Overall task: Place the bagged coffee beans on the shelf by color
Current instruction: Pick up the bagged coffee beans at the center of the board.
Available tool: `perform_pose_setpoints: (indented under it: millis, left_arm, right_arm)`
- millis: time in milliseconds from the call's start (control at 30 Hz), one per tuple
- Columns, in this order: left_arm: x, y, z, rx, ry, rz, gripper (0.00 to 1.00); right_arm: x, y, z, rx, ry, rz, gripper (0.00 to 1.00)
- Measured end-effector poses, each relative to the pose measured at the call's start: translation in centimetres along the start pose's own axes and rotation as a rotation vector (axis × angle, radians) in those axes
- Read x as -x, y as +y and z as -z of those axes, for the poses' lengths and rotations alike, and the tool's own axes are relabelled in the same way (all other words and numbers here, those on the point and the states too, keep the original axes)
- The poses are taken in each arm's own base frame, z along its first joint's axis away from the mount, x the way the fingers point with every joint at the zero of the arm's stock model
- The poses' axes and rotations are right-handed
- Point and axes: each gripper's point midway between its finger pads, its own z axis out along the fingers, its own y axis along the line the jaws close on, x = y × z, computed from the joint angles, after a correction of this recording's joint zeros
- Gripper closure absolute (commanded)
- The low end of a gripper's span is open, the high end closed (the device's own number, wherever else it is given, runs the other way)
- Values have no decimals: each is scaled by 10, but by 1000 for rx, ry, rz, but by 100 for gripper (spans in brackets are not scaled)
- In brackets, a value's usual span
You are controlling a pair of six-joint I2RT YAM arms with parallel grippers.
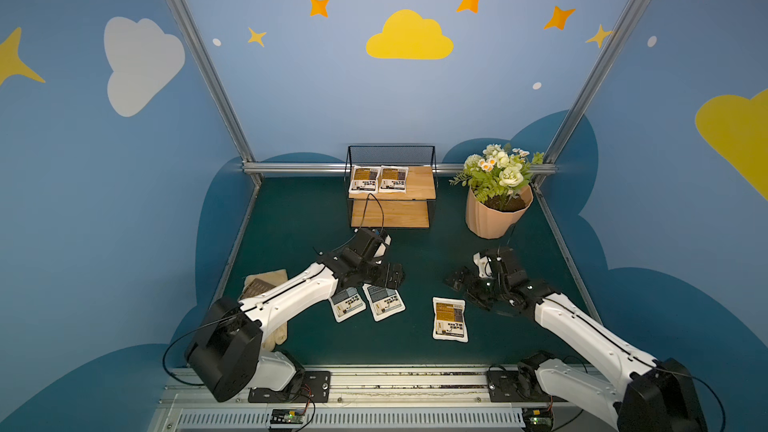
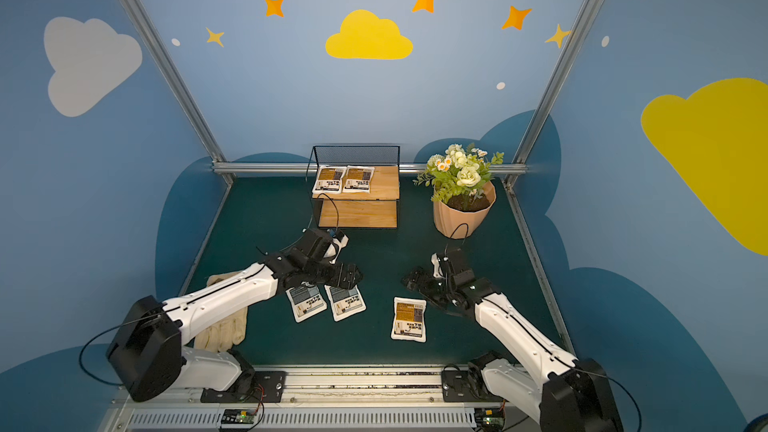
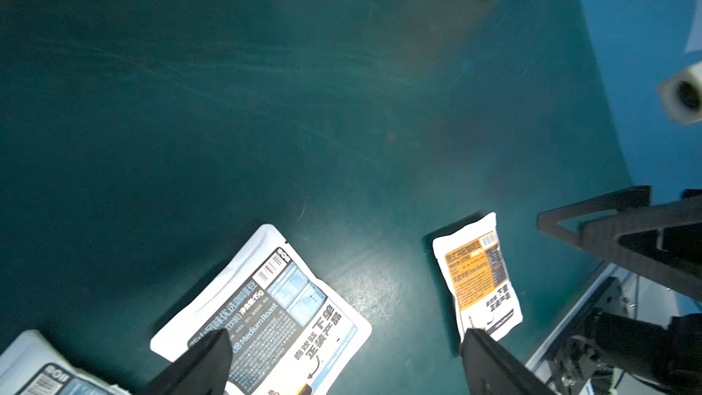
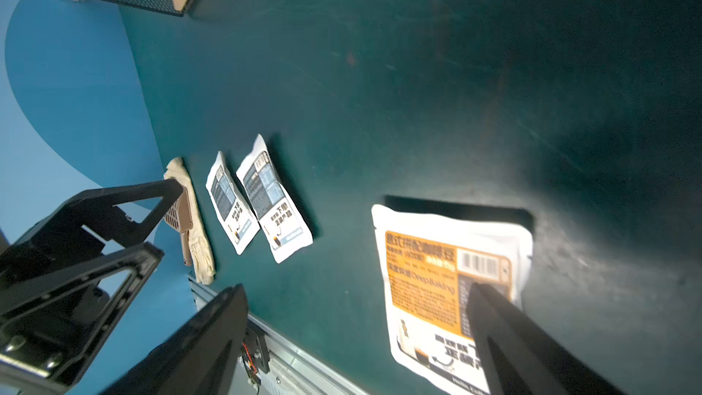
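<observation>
Two orange-labelled bagged coffee beans [image 1: 364, 179] [image 1: 392, 179] lie side by side on the upper board of the shelf [image 1: 419, 184]; its lower board is bare. Two grey-blue bags [image 1: 347, 305] [image 1: 383, 301] lie on the green table. My left gripper [image 1: 390, 276] [image 3: 343, 336] hangs open over their far ends, with one grey-blue bag [image 3: 266, 309] under its fingers. A third orange bag [image 1: 450, 318] [image 4: 437, 286] lies flat near the front. My right gripper [image 1: 461, 280] [image 4: 357, 290] stands open just beyond it, holding nothing.
A tan pot of flowers [image 1: 496, 214] stands right of the shelf. Cream gloves [image 1: 270, 278] lie under the left arm at the table's left edge. An aluminium rail [image 1: 395, 371] runs along the front, and blue walls close the other sides.
</observation>
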Motion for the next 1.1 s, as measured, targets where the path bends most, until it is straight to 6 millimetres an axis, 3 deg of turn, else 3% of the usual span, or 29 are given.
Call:
perform_pose_setpoints:
  millis: [133,333,633,867,1100]
  left_arm:
    - [-12,-10,-26,37,64,-63,0]
    - [-10,-34,-54,47,96,-148,0]
    - [-14,-65,-84,44,131,-254,0]
    - [-27,-72,-97,62,163,-311,0]
    - [-39,-63,-109,154,198,-370,0]
  right_arm:
    - [-22,-22,7,4,10,-36,5]
    - [-38,-37,18,38,-23,-48,5]
    - [-59,-62,11,14,40,-116,5]
    - [-65,-68,7,21,60,-140,5]
    - [-67,-69,6,38,70,-154,6]
